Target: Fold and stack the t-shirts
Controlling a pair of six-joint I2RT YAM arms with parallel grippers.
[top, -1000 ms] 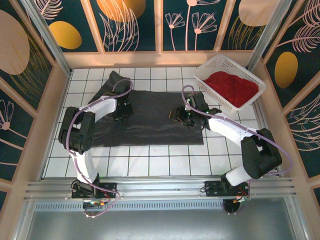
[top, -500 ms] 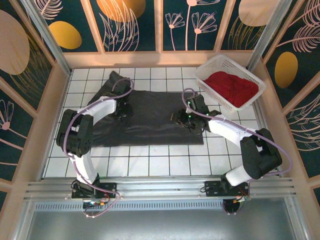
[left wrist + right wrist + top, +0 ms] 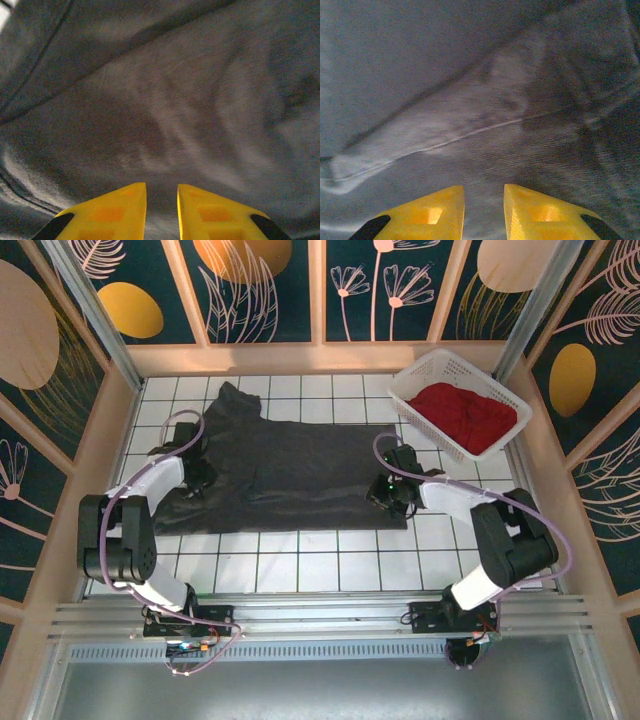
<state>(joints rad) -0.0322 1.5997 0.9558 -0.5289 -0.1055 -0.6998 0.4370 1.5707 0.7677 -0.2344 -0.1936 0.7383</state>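
The grey shirt [image 3: 290, 465] lies spread mid-table. The red shirt [image 3: 462, 415] sits in the far-right basket [image 3: 425, 368]. The left gripper [image 3: 162, 187] and right gripper [image 3: 484, 189] are low over the grey cloth, jaws narrowly apart; whether either grips it cannot be told.

The grey shirt [image 3: 300, 465] is soft matt cloth, creased, and up close it shows a fine knit grain and a stitched hem. The red shirt [image 3: 462, 415] is the same matt cloth, crumpled in a white plastic lattice basket [image 3: 415, 375] at 2 o'clock. The bench [image 3: 300, 560] is smooth white tile with dark joints. The left hand [image 3: 162, 189] and right hand [image 3: 484, 190] have smooth yellow plastic fingers with black patches. A ribbed bare-metal rail [image 3: 320, 618] lies at 6 o'clock, and the frame [image 3: 300, 358] is pale matt wood.
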